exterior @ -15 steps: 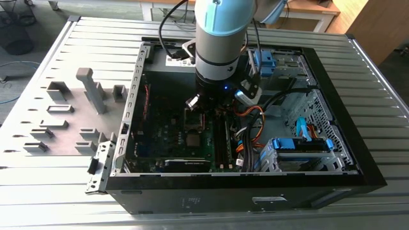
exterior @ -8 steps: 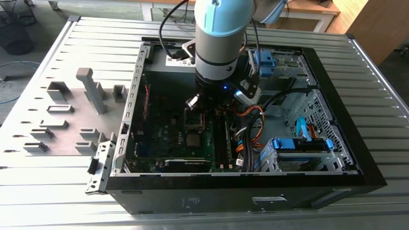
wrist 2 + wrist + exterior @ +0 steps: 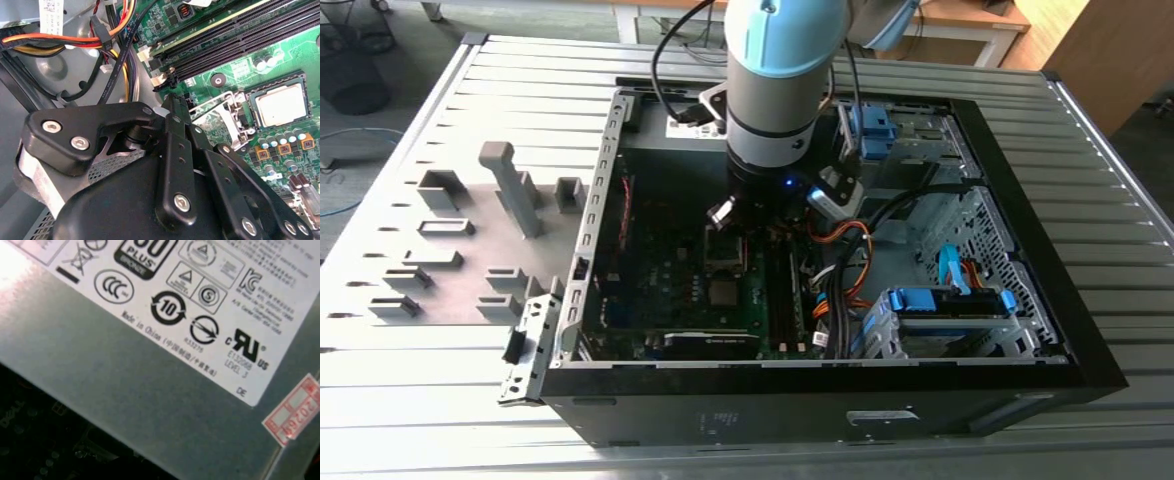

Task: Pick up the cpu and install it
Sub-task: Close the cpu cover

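The cpu [image 3: 281,107] is a small silver-grey square lying flat in its socket on the green motherboard [image 3: 300,60]. In the exterior view the cpu [image 3: 720,292] shows as a pale square inside the open computer case [image 3: 1014,340]. The hinged metal socket bracket [image 3: 220,112] stands raised beside it, between the chip and my gripper. My gripper [image 3: 172,100] is black and shut, with nothing seen in it, its tip just short of the bracket. Seen from outside, the gripper [image 3: 723,215] hangs low over the board, a little beyond the socket.
Orange, yellow and black cables [image 3: 75,42] run close beside the gripper. Dark memory slots [image 3: 240,30] lie past the socket. The grey power supply with a white label [image 3: 200,305] is close to the wrist. Blue drive bays [image 3: 941,305] and grey holder frames [image 3: 447,235] flank the board.
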### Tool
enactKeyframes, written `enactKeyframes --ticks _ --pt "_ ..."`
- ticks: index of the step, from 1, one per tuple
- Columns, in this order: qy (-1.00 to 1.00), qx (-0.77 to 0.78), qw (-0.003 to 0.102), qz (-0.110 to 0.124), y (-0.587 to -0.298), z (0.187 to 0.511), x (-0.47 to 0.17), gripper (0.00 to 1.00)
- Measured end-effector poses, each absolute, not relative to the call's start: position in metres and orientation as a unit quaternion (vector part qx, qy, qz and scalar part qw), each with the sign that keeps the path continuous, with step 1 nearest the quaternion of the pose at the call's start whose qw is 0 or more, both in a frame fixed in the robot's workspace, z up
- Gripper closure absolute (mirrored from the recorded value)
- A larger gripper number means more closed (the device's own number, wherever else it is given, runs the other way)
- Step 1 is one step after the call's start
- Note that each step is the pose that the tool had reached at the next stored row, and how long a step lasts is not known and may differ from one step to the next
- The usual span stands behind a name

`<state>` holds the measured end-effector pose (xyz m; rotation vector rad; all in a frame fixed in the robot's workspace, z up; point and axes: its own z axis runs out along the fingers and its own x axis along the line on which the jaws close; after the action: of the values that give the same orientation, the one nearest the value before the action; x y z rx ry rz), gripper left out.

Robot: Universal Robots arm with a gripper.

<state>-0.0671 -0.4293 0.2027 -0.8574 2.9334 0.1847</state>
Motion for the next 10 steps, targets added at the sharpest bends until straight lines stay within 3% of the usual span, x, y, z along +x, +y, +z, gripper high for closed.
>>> enactKeyframes --ticks 10 --pt "0.957 -0.281 0.043 0.062 -0.4293 0.2027 -0.0714 0.89"
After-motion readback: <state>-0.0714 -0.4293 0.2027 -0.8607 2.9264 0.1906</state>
